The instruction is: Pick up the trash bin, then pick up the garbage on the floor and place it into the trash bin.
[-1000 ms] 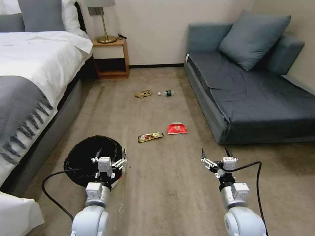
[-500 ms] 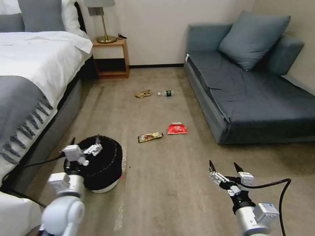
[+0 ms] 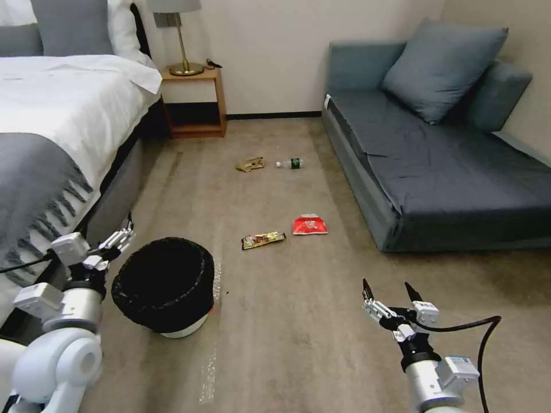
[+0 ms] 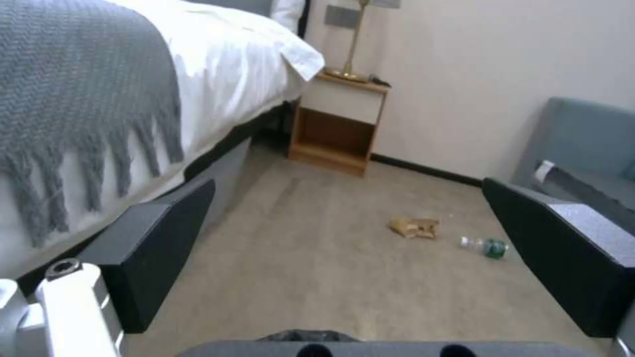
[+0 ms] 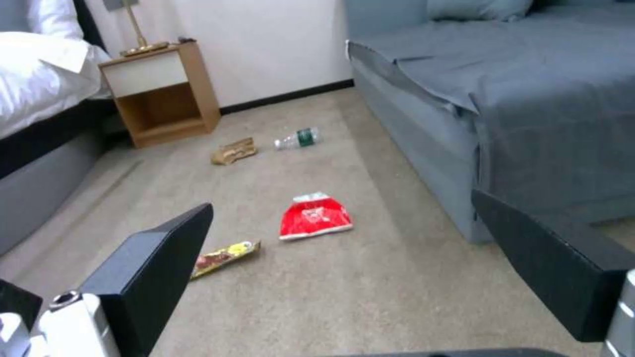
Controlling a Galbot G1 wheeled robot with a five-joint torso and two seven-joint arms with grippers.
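The round, low white trash bin lined with a crinkly black plastic bag (image 3: 163, 285) stands upright on the beige carpet (image 3: 287, 321), just beside the grey base of the white-sheeted bed (image 3: 63, 109). The left gripper (image 3: 121, 234) hovers between bin and bed, near the bin's rim but apart from it, its black fingers (image 4: 156, 238) spread wide around nothing. The right gripper (image 3: 388, 291) hangs over bare carpet, jaws likewise wide apart and empty. Ahead lie the gold-brown candy bar wrapper (image 3: 263, 240) and, near it, the red snack bag (image 3: 310, 225); farther off, towards the wooden nightstand (image 3: 193, 100), the crumpled tan paper wrapper (image 3: 250, 164) lies beside the small clear bottle with a dark green label (image 3: 291, 163). A blue-grey sofa (image 3: 436, 166) lines the right.
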